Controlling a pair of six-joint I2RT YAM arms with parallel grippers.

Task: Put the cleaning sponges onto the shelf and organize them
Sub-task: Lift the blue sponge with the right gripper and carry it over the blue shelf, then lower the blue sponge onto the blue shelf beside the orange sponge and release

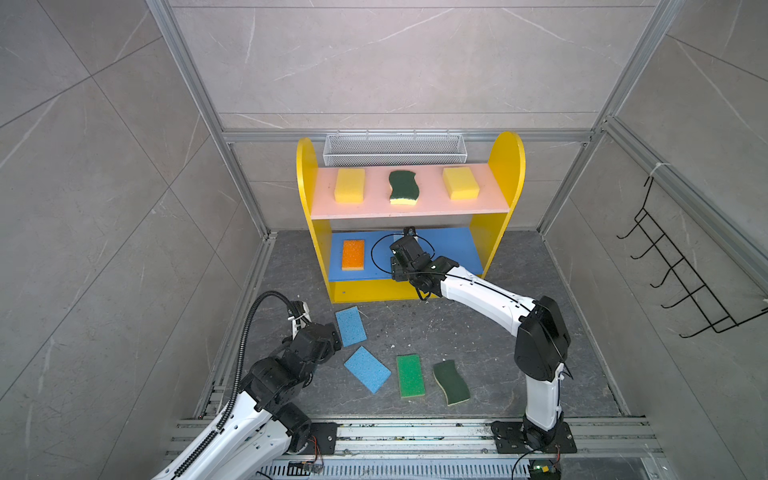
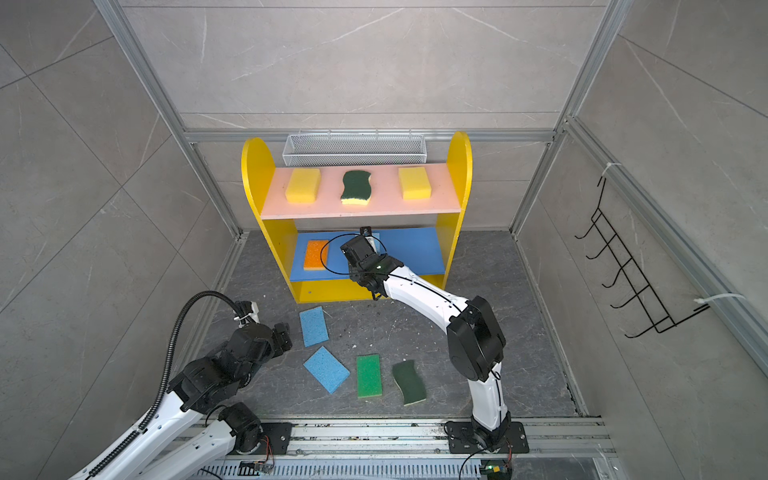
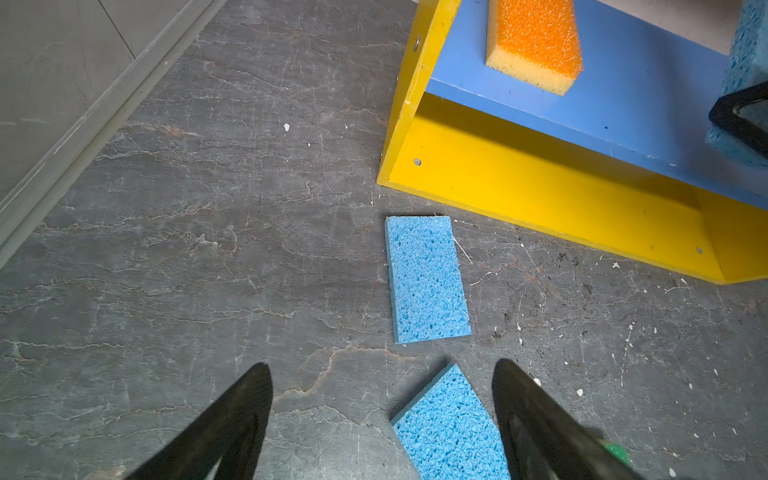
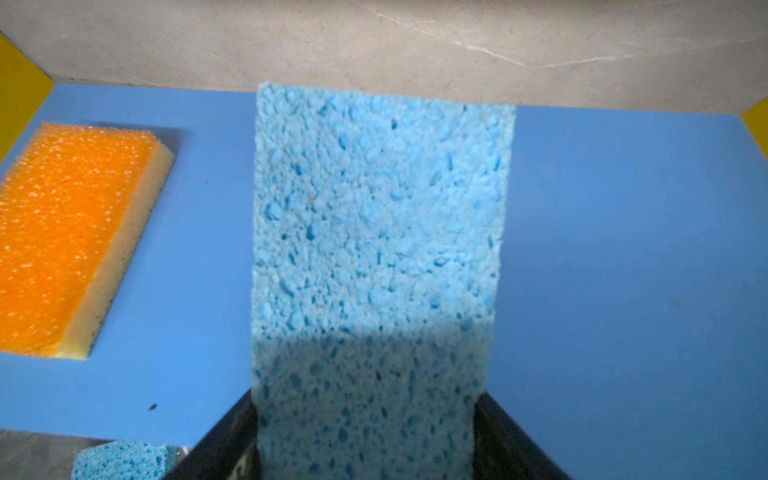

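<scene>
Right wrist view: your right gripper (image 4: 367,395) clamps one blue sponge (image 4: 378,216), one orange sponge (image 4: 70,232) beside the jaws; left wrist view: left gripper (image 3: 382,363) gapes, two blue sponges (image 3: 427,279) (image 3: 451,428) ahead.

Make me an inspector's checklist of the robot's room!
Surface: dark stone floor, scattered with pale crumbs.
Job's things: shelf holds two yellow sponges, a scourer, an orange sponge; floor has two blue sponges, green sponge, second scourer.
Clutter: nothing seen besides crumbs.
Grippers: left gripper open above the floor; right gripper holding a third blue sponge over the blue board.
Cables: black loop at the right gripper; ribbed hose behind the left gripper.
Surroundings: mesh basket, black hook rack, tiled walls.
</scene>
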